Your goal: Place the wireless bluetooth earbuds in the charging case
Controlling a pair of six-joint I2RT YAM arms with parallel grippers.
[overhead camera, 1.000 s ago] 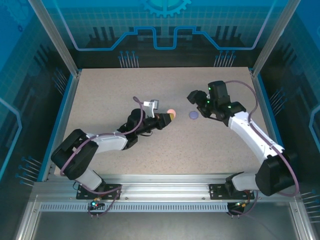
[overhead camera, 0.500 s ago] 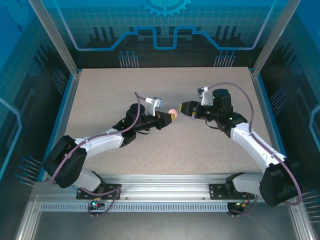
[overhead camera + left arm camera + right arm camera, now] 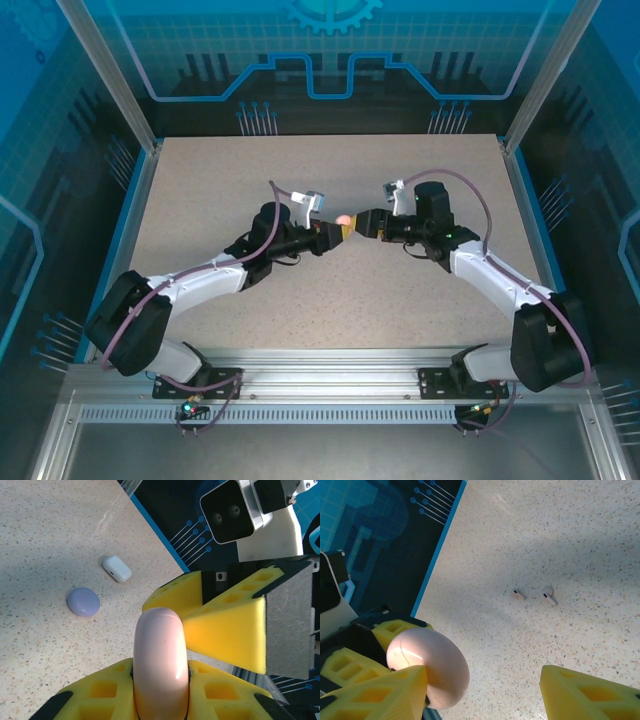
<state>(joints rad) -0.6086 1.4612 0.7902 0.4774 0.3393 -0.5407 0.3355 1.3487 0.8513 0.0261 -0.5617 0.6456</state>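
Note:
My left gripper [image 3: 338, 228] is shut on a pale pink charging case [image 3: 344, 219], held edge-on above the table's middle; its lid looks closed [image 3: 160, 665]. My right gripper [image 3: 364, 222] faces it, open, one yellow finger [image 3: 380, 695] right beside the case [image 3: 432, 667] and the other finger [image 3: 590, 695] far off to the side. Two tiny pale earbuds [image 3: 519, 594] [image 3: 549, 595] lie on the table beyond the case. A purple round case [image 3: 83, 601] and a small white case [image 3: 117, 568] rest on the table.
The speckled table [image 3: 250, 180] has a blue rim and metal frame posts at its edges. The right wrist camera housing [image 3: 232, 510] hangs close above the right gripper. Both arms meet at the centre, with bare table on either side.
The right gripper has swung left from over the purple case and now meets the pink case, open. The left gripper has pushed the case slightly forward and up.

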